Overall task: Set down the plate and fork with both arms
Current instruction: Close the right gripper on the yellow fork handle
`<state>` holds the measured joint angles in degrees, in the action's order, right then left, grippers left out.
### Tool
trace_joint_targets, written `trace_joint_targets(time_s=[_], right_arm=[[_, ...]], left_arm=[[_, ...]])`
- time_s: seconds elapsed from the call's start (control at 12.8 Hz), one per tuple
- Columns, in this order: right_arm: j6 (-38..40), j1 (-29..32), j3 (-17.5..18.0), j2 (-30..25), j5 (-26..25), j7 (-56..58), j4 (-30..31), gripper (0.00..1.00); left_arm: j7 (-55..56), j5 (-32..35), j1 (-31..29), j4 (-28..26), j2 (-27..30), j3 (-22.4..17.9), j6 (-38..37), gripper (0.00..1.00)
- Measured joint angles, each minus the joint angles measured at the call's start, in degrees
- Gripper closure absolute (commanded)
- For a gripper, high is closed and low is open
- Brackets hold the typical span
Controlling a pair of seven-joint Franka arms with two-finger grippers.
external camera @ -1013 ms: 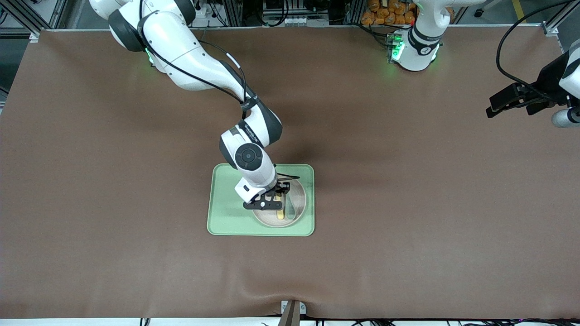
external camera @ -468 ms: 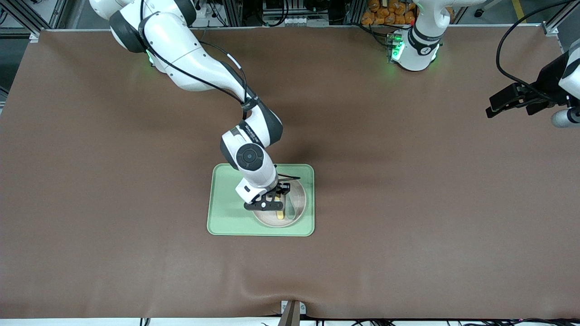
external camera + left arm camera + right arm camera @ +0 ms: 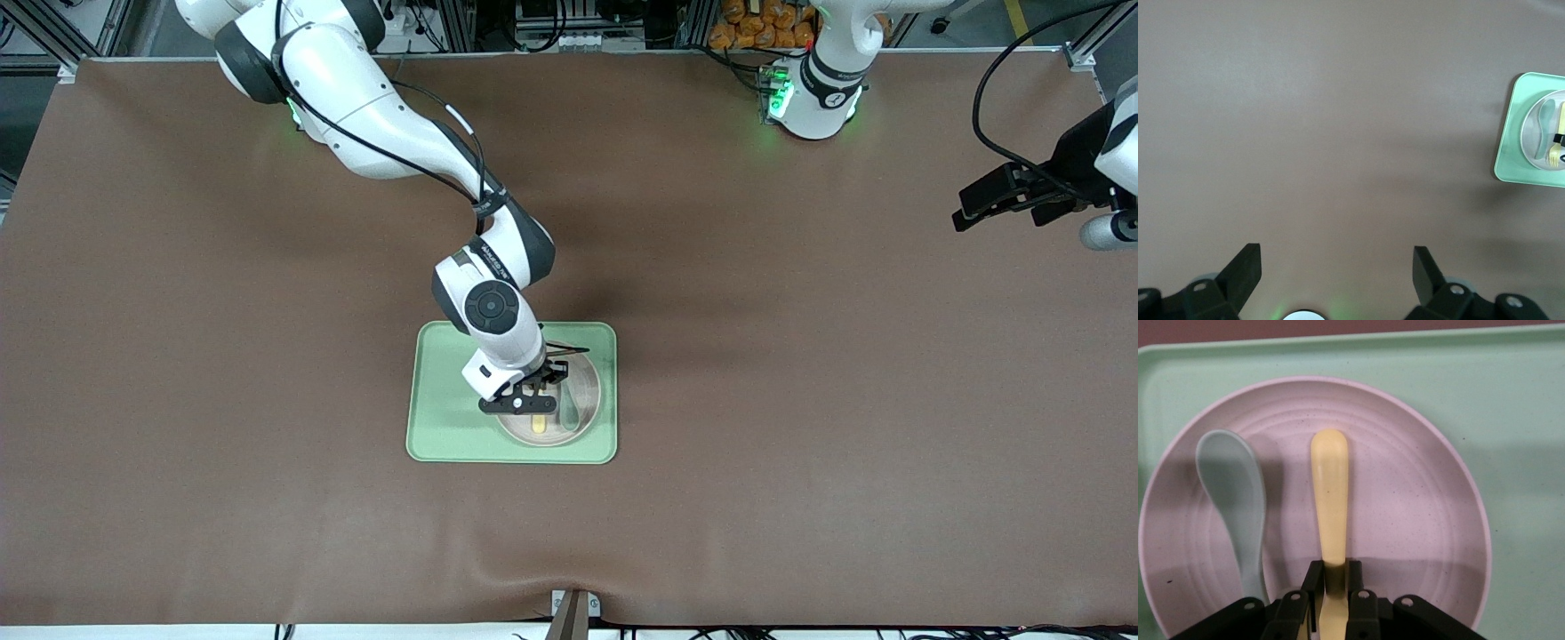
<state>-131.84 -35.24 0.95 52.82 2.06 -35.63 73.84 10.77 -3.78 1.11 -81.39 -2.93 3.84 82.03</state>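
The round off-white plate sits on the light-green tray. My right gripper is over the plate and shut on the pale-yellow fork. In the right wrist view the black fingertips clamp the fork across its handle, with my right gripper low over the plate. The left arm waits near its end of the table, its left gripper open over bare mat. The left wrist view shows that left gripper with nothing between its fingers, and the plate far off.
A grey-green spoon lies on the plate beside the fork, close to the right gripper's fingers; the front view shows this spoon too. The brown mat covers the table around the tray.
The right gripper's fingers have closed on the fork. The fork's free end has shifted slightly toward the right arm's end of the table. The left arm has not moved.
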Motion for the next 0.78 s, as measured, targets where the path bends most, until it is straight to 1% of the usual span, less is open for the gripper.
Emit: trace_joint_targets(time_s=[0.08,0.55,0.78], right_arm=[[0.0,0.0,0.0,0.0,0.0,0.0,0.0,1.00],[1.0,0.0,-0.4,0.0,-0.1,0.0,-0.8,1.00],[7.5,0.1,-0.8,-0.2,-0.1,-0.2,-4.6,1.00]], left_arm=[[0.0,0.0,0.0,0.0,0.0,0.0,0.0,0.00],[0.0,0.0,0.0,-0.2,0.0,0.0,0.1,0.00],[0.0,0.0,-0.1,-0.2,0.0,0.0,0.7,0.00]])
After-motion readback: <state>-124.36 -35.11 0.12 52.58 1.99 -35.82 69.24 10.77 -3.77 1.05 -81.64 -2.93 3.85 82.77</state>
